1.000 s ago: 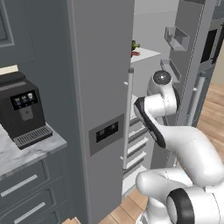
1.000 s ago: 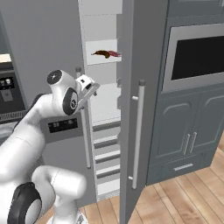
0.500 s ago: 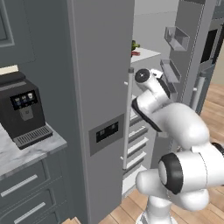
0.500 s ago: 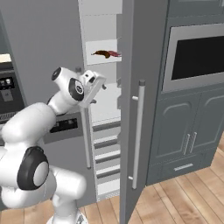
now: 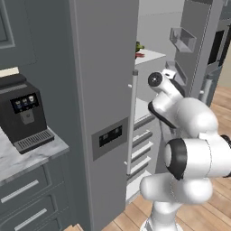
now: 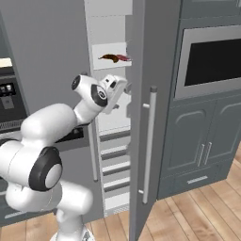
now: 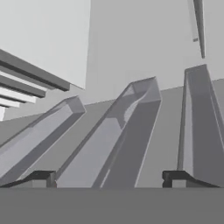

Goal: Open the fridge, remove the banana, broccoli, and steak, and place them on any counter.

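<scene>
One fridge [image 5: 103, 90] door already stands swung out to the right, but only partly, and the job now is pushing it open wider. Since a second ago the arm has stretched up and forward from its folded pose, and the claw [image 6: 123, 89] now noses into the gap between the closed left door and the open one. Its tips [image 7: 41, 178] sit wide apart with nothing between them, though they seem to have eased in slightly. From the hand's own camera I see the clear bins on the inside of the open door, not food.

Up on a white shelf [image 6: 110, 66], above the claw, lies the flat red steak [image 6: 121, 57] touching a darker brownish piece I cannot name; from the left side a scrap of green, probably the broccoli [image 5: 139, 46], shows just beside it. I cannot make out a banana. To my eye the reach must go right, against the inside of the open door, to push it wider. The marbled bench [image 5: 25, 155] with the coffee machine [image 5: 25, 113] waits at the left.
</scene>
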